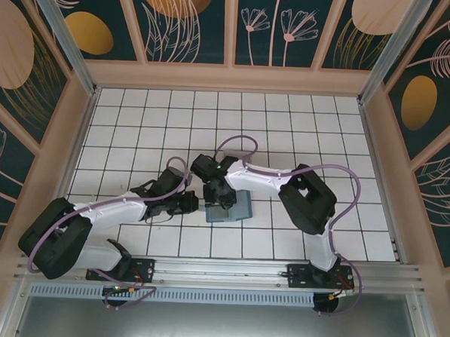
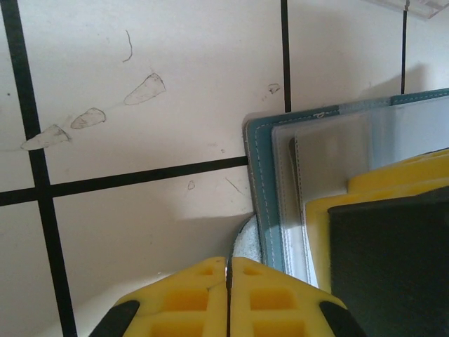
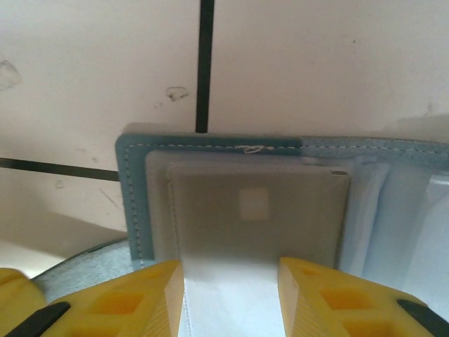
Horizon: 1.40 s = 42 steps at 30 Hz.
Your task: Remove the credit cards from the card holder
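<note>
The left fingers (image 2: pixel 196 298) are pressed together with nothing visible between them. Their tips are just beside the left edge of the card holder (image 2: pixel 263 189), which lies open and flat on the white tiled surface (image 2: pixel 140 189). The right fingers (image 3: pixel 158 295) are spread over the holder's clear pockets, with a pale strip of sleeve showing in the gap. I cannot tell whether they touch the plastic. Just beyond their tips, a grey card (image 3: pixel 256 210) with a small lighter square sits fully inside its transparent pocket, framed by the slate-blue stitched edge. From overhead, both arms meet at the holder, near the middle of the surface and a little toward the robot.

I judge the task to be at an early stage. The holder is open, but this card is not yet drawn out, so the pulling is left to do. How many cards lie behind it is hidden.
</note>
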Each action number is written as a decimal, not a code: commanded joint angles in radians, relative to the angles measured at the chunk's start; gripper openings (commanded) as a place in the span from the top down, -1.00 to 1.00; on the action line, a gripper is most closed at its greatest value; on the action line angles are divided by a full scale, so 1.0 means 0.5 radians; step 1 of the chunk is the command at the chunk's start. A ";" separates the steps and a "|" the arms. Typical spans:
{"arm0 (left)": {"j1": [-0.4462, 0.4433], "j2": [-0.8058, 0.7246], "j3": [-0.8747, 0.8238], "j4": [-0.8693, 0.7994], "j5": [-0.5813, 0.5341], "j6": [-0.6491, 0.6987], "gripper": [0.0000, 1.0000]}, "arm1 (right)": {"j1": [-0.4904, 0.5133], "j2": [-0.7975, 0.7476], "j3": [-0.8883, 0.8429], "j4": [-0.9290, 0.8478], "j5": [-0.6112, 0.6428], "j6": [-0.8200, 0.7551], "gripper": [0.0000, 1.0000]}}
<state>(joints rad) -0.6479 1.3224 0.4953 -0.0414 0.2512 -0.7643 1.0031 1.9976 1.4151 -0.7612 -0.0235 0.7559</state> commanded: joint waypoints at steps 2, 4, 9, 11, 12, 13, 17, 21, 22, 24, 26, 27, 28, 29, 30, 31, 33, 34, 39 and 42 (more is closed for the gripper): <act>0.017 -0.035 -0.021 -0.002 -0.007 0.000 0.85 | 0.026 0.071 0.024 -0.083 0.068 -0.034 0.18; 0.018 -0.045 -0.019 -0.012 -0.015 0.003 0.85 | 0.028 0.080 0.016 -0.079 0.068 -0.035 0.20; 0.030 -0.056 0.001 -0.077 -0.059 0.019 0.85 | 0.030 0.062 0.025 -0.071 0.108 -0.033 0.41; 0.034 -0.070 0.012 -0.128 -0.093 0.037 0.85 | 0.028 0.044 0.044 -0.071 0.112 -0.036 0.53; 0.037 -0.076 0.020 -0.153 -0.110 0.040 0.85 | 0.031 0.039 0.050 -0.067 0.109 -0.036 0.57; 0.041 -0.087 0.027 -0.183 -0.131 0.047 0.84 | 0.028 0.030 0.060 -0.061 0.106 -0.040 0.64; 0.048 -0.121 0.070 -0.314 -0.233 0.077 0.84 | 0.028 0.000 0.077 -0.017 0.087 -0.056 0.82; 0.053 -0.129 0.082 -0.353 -0.259 0.083 0.83 | 0.029 -0.016 0.099 0.020 0.018 -0.084 0.88; 0.054 -0.126 0.083 -0.352 -0.257 0.081 0.83 | 0.034 -0.020 0.104 0.025 0.006 -0.088 0.91; 0.055 -0.119 0.082 -0.354 -0.266 0.074 0.83 | 0.034 -0.041 0.093 0.039 -0.005 -0.089 0.96; 0.055 -0.117 0.089 -0.380 -0.300 0.070 0.82 | 0.029 -0.071 0.065 0.061 0.000 -0.086 1.00; 0.056 -0.117 0.097 -0.396 -0.318 0.070 0.82 | 0.026 -0.080 0.052 0.070 0.001 -0.086 1.00; 0.061 -0.120 0.104 -0.416 -0.331 0.076 0.81 | 0.019 -0.091 0.040 0.080 -0.004 -0.082 1.00; 0.059 -0.120 0.112 -0.428 -0.335 0.080 0.81 | 0.016 -0.098 0.035 0.096 -0.018 -0.089 1.00; 0.059 -0.122 0.117 -0.432 -0.339 0.081 0.81 | 0.023 -0.097 0.041 0.111 -0.036 -0.102 0.95; 0.057 -0.123 0.119 -0.436 -0.337 0.079 0.81 | 0.033 -0.099 0.051 0.123 -0.045 -0.106 0.82; 0.059 -0.126 0.113 -0.425 -0.326 0.074 0.81 | 0.056 -0.081 0.089 0.113 -0.051 -0.114 0.56; 0.059 -0.124 0.108 -0.415 -0.322 0.071 0.81 | 0.066 -0.065 0.110 0.096 -0.047 -0.118 0.48; 0.075 -0.142 0.035 -0.299 -0.260 0.029 0.81 | 0.093 0.011 0.149 0.028 -0.014 -0.113 0.32; 0.097 -0.170 -0.022 -0.217 -0.186 0.002 0.81 | 0.098 0.039 0.166 0.001 0.007 -0.107 0.26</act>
<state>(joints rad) -0.6113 1.2606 0.5110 -0.1921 0.1230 -0.7444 1.0473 2.0003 1.4719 -0.7155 -0.0456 0.7048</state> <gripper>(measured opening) 0.097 0.363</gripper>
